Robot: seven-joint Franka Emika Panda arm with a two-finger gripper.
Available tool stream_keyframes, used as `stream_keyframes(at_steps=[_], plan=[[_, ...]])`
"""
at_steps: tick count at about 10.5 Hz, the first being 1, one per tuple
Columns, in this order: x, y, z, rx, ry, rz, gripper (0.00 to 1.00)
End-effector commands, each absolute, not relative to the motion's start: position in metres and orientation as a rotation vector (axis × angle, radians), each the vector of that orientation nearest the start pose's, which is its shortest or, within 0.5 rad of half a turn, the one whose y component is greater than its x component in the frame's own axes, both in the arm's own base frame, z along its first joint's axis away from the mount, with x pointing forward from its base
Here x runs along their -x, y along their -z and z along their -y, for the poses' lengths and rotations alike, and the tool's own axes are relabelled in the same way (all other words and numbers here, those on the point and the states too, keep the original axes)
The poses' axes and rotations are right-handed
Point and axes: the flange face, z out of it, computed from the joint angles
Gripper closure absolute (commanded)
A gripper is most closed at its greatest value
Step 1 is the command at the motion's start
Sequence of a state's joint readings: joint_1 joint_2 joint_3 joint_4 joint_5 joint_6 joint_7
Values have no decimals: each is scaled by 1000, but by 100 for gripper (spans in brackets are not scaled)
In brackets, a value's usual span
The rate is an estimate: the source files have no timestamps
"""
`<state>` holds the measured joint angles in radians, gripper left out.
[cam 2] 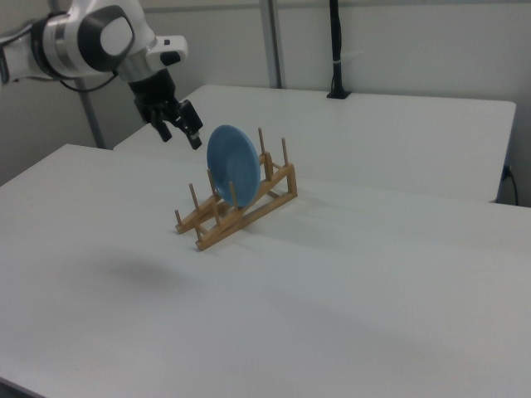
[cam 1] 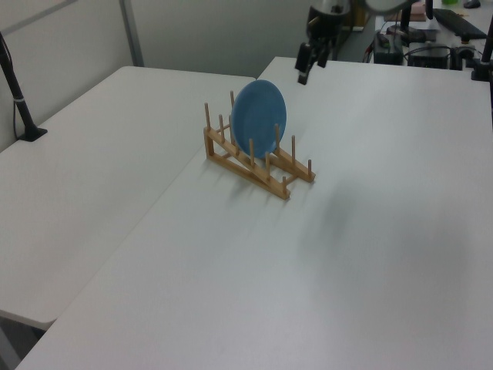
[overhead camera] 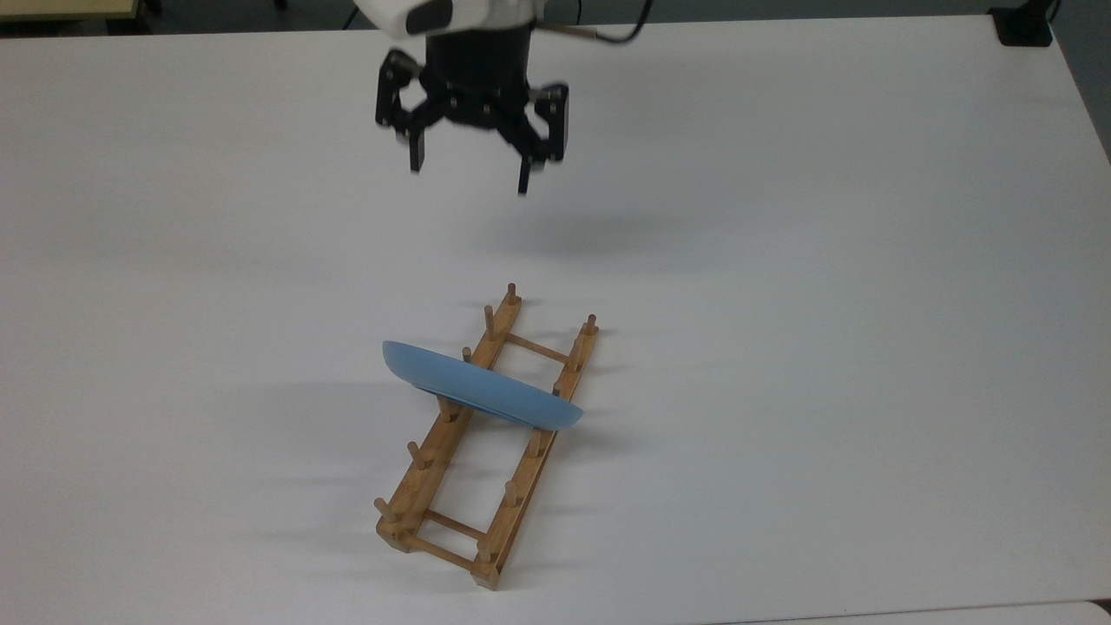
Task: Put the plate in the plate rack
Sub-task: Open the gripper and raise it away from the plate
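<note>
- Plate (overhead camera: 482, 392) on edge between pegs of the plate rack (overhead camera: 451, 486), near its middle.
- Fingers (overhead camera: 417, 149) spread wide, empty, well above and apart from the plate.

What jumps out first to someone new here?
The light-blue plate standing on edge between the pegs of the wooden plate rack, mid-table. Then the black end effector, open and empty, hanging well above the white table toward the top view's upper edge, clear of both.
</note>
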<state>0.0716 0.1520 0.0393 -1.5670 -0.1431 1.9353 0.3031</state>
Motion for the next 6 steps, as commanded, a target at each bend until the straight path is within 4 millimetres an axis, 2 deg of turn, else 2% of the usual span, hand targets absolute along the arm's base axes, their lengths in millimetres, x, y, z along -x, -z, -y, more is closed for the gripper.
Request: stream_keyframes(at_steps=[1, 3, 6], plan=[[-573, -598, -26, 3206, 35, 38, 0], [-556, -606, -13, 3207, -69, 51, 0], [-555, -604, -11, 3208, -94, 45, 0]])
